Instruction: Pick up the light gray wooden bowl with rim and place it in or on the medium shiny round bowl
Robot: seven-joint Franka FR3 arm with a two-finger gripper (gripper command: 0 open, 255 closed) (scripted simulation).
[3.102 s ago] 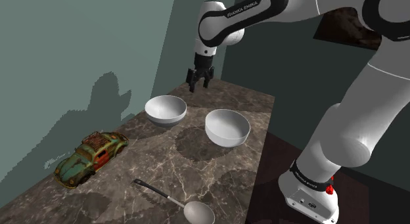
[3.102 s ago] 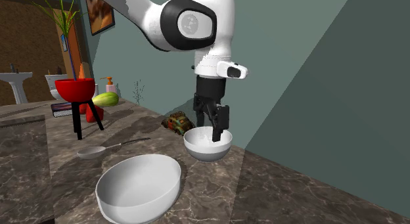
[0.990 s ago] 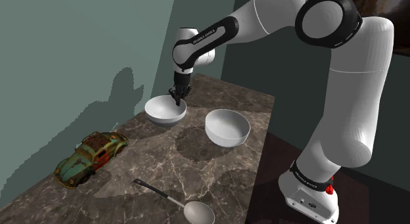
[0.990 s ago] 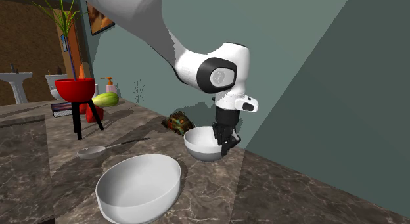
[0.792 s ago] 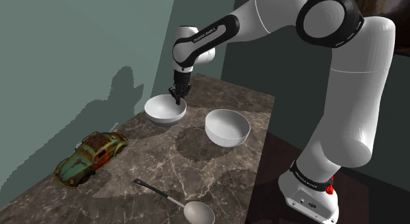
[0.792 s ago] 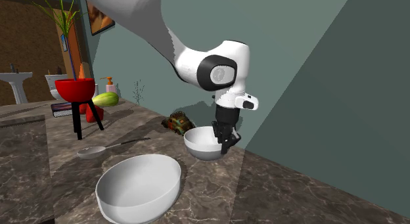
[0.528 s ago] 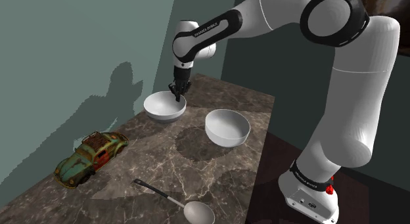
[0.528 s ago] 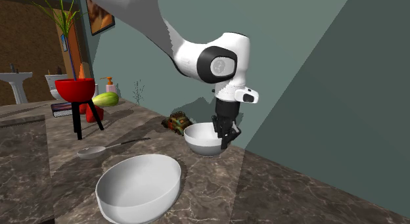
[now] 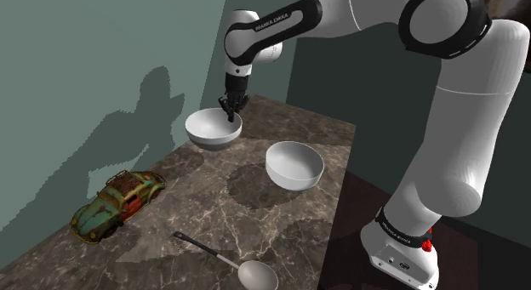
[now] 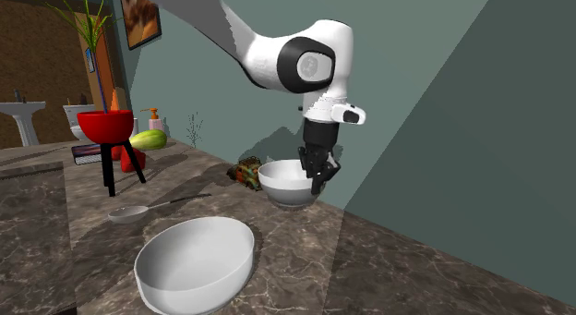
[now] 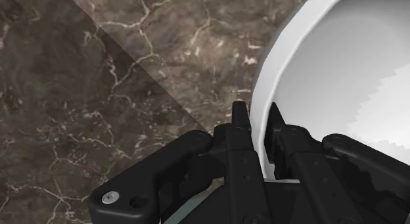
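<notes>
My black gripper is shut on the rim of a plain light grey bowl, which hangs a little above the dark marble counter near the far wall. In the wrist view the fingers pinch the bowl's wall, one finger outside and one inside. The second exterior view has the gripper on the held bowl's right rim. A second, larger pale round bowl rests upright on the counter, apart from the held one.
A rusty toy car sits near the counter's left edge in the shoulder view. A metal spoon lies at the front. The green wall stands close behind the held bowl. A red bowl on a stand is farther off.
The arm has risen and carried the grey bowl up off the counter, slightly toward the wall. The fingers stay clamped on its rim. The other bowl has not moved.
</notes>
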